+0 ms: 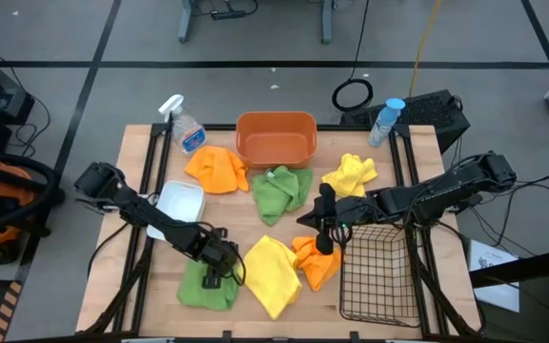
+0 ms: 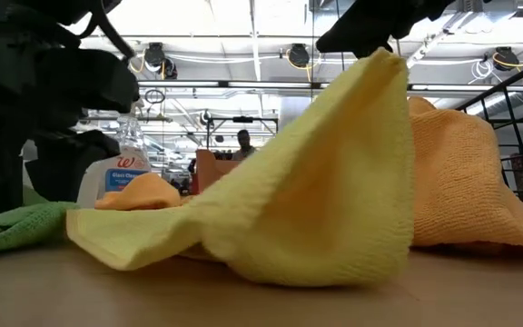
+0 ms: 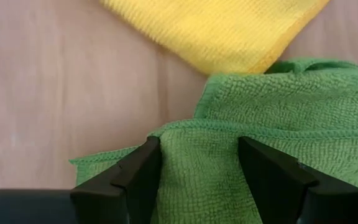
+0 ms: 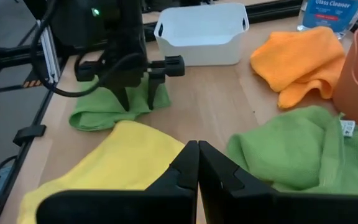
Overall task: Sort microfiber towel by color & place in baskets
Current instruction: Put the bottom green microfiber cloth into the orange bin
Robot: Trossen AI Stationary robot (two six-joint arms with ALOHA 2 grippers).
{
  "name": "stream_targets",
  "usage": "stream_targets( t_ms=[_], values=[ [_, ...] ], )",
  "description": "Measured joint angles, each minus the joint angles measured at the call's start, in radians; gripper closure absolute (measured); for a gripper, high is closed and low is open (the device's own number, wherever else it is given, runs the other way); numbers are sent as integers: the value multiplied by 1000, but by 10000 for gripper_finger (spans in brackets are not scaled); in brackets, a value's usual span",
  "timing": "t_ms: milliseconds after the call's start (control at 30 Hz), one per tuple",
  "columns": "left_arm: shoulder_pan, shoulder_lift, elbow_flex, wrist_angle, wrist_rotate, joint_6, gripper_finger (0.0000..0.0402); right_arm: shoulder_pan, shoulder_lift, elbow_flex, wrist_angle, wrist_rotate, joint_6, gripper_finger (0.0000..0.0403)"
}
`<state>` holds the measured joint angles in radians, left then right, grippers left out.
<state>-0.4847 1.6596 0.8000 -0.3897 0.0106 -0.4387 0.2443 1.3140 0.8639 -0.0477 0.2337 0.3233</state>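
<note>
**Gripping a green towel at the table's near edge**

Straddling a fold of the green towel (image 3: 272,118), the left gripper (image 1: 219,270) is seen pressed down onto the cloth, its two dark fingers (image 3: 135,171) set apart with green fabric bunched between them — the towel is not lifted, and it lies flat on the wooden table (image 1: 141,152) near the front edge. Just beside it, a yellow towel (image 1: 273,272) is spread, one corner raised in a peak.

The right gripper (image 1: 324,227) is held above the middle of the table, between the yellow towel and a second green towel (image 1: 280,190); its fingers (image 4: 219,177) are pressed together and nothing is held in them. An orange towel (image 1: 316,262) is crumpled against the black wire-mesh basket (image 1: 379,286), which stands at the right front of the table.

The orange tub (image 1: 275,139) is set at the back centre, and the white bin (image 1: 179,205) is placed on the left, just behind the left arm. A second orange towel (image 1: 216,170) lies between the tub and the bin, and another yellow towel (image 1: 350,174) rests to the right of the tub. Two bottles — one a clear (image 1: 185,126) spray bottle, one a blue-capped (image 1: 385,120) water bottle — stand at the back corners.
</note>
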Motion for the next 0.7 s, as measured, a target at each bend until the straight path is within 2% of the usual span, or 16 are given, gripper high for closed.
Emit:
stream_targets(
  t_ms=[167,467,533,700],
  values=[
    [0,1,-1,-1,8,0,222,0,0,0,-35,0,4,403],
    [1,2,-3,-8,76,0,377,0,0,0,-40,0,5,403],
    [1,1,-3,-8,78,0,390,0,0,0,-40,0,5,403],
    [0,-22,5,-18,78,0,382,0,0,0,-39,0,13,403]
  ],
)
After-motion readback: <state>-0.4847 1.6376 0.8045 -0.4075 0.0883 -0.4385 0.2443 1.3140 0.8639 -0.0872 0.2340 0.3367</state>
